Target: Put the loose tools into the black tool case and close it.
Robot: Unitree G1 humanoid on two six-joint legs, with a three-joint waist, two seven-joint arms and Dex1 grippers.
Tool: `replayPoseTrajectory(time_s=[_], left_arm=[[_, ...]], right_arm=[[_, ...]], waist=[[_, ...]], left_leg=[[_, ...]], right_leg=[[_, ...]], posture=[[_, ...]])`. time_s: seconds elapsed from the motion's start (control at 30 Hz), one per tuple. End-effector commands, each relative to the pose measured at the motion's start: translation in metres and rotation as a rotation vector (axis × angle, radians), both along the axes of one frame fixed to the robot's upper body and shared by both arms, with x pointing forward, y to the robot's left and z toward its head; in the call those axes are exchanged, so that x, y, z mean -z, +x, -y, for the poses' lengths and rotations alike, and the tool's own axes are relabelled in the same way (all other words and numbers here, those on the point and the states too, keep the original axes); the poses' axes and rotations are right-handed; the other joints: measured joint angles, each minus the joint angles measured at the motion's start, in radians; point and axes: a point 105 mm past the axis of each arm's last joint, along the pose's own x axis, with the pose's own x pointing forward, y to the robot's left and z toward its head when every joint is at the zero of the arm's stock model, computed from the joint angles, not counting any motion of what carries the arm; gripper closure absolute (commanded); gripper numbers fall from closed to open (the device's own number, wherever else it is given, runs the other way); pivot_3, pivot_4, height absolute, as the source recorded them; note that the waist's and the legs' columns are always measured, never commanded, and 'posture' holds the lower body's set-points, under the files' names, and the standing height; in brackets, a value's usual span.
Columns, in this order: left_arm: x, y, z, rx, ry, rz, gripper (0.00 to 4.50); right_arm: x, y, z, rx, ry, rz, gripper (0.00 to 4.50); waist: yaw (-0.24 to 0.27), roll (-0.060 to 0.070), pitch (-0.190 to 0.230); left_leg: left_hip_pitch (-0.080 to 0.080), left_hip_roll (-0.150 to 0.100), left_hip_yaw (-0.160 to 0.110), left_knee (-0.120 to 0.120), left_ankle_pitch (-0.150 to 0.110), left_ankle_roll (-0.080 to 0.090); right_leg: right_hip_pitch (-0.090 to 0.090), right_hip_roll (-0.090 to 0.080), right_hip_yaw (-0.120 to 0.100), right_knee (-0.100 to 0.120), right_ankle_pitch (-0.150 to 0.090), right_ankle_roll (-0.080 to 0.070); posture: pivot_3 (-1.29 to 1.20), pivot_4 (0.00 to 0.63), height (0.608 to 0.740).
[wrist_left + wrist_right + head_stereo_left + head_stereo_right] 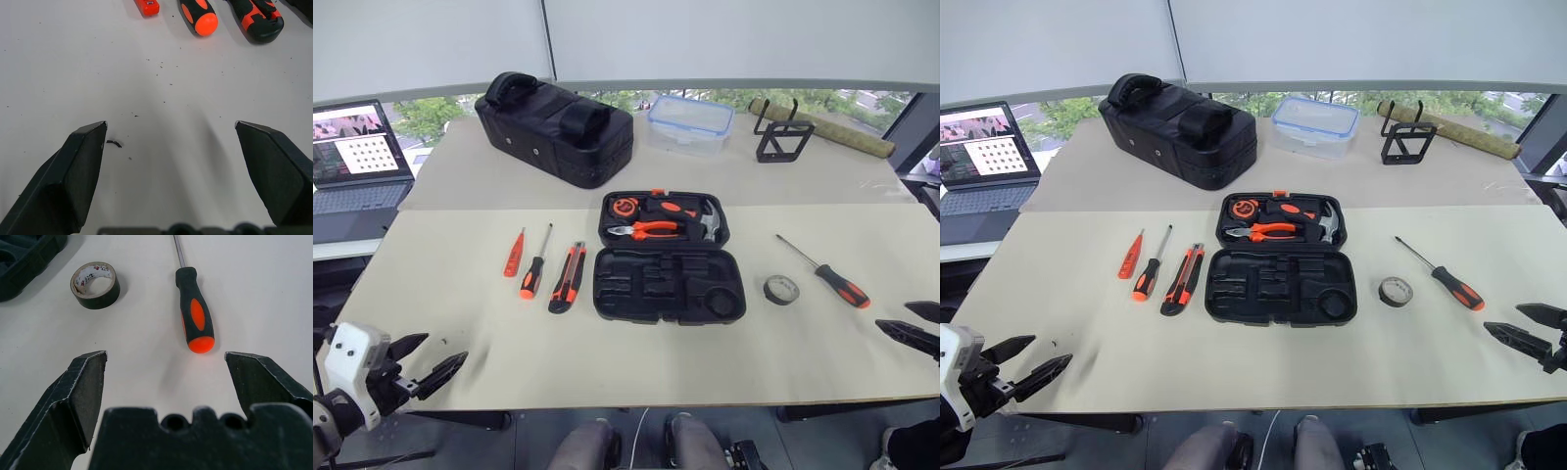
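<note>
Left eye view is showing the flat black moulded-plastic tool case (pixel 670 258) lying open at frame centre, recesses upward, seemingly awaiting tools. Both claws are hanging wide and empty: the left claw (pixel 429 364) lower left, well below the small orange tester pen (pixel 514 253); the right claw (pixel 913 326) near the orange-and-black-handled screwdriver (pixel 840 284) and small black tape roll (pixel 781 290).
</note>
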Motion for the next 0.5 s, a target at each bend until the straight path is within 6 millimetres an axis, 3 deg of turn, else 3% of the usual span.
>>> replayPoseTrajectory(time_s=[0.03,0.23,0.37,0.5], left_arm=[[-0.007,-0.001,0.000,0.013,0.039,0.030,0.00],[-0.005,0.007,-0.003,-0.005,0.034,0.040,0.00],[-0.022,0.029,0.003,-0.041,-0.031,0.069,0.00],[-0.041,0.057,0.021,-0.061,-0.061,0.080,0.00]], right_arm=[[-0.012,0.002,0.005,-0.011,-0.044,0.037,0.03],[-0.012,0.002,0.009,0.002,-0.068,0.067,0.03],[-0.031,0.009,-0.004,-0.034,-0.064,0.134,0.03],[-0.057,0.019,-0.054,-0.177,-0.054,0.212,0.03]], waist=[[0.000,0.000,0.000],[0.000,0.000,0.000],[0.002,0.000,0.000],[0.001,0.001,0.000]], left_leg=[[0.000,0.000,0.000,0.000,0.000,0.000],[0.000,0.000,0.000,0.000,0.000,0.000],[0.000,0.000,0.000,0.000,0.000,0.000],[0.000,0.000,0.000,0.001,0.001,-0.002]], right_leg=[[0.000,0.000,0.000,0.000,0.000,0.000],[0.000,0.000,0.000,0.000,0.000,0.000],[0.000,0.000,0.000,0.001,0.000,0.000],[-0.001,0.000,0.000,0.002,0.000,0.000]], posture=[[0.00,0.150,0.722],[0.00,0.150,0.722],[0.00,0.150,0.722],[0.00,0.150,0.722]])
